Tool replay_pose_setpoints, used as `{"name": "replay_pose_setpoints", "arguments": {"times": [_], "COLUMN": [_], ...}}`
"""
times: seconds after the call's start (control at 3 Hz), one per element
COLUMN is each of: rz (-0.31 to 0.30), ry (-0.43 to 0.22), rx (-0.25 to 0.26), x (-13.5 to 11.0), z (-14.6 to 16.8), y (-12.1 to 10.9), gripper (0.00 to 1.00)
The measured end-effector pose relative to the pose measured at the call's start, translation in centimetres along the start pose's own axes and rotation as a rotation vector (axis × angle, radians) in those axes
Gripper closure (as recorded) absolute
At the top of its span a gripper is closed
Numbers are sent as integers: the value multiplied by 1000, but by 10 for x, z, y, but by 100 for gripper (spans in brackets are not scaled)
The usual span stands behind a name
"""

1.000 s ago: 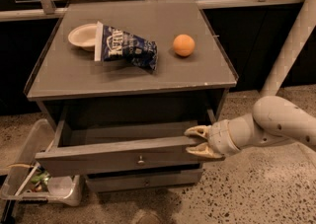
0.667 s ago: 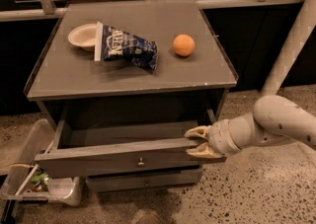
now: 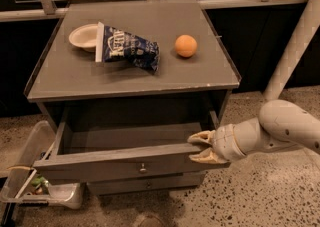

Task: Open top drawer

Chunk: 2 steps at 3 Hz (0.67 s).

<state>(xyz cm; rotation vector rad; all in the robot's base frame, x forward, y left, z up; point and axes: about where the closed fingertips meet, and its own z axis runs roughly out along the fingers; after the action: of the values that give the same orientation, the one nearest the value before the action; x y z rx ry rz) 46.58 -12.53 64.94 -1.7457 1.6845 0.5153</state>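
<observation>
Top drawer (image 3: 100,163) stands pulled out toward the near side of the cabinet, plain grey interior exposed, small round knob (image 3: 143,168) at mid-front. Gripper (image 3: 197,148) sits at the right end of the drawer front, jaws apart, one above the front's top edge and one below. On the counter (image 3: 150,78): white bowl (image 3: 80,36), blue bag (image 3: 131,49), orange (image 3: 185,46).
</observation>
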Motion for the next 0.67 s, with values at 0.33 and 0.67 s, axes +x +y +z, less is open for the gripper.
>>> {"name": "replay_pose_setpoints", "arguments": {"times": [0.33,0.67], "rz": [0,0], "ry": [0,0], "rx": [0,0], "x": [0,0], "z": [0,0], "y": [0,0], "gripper": [59,35]}}
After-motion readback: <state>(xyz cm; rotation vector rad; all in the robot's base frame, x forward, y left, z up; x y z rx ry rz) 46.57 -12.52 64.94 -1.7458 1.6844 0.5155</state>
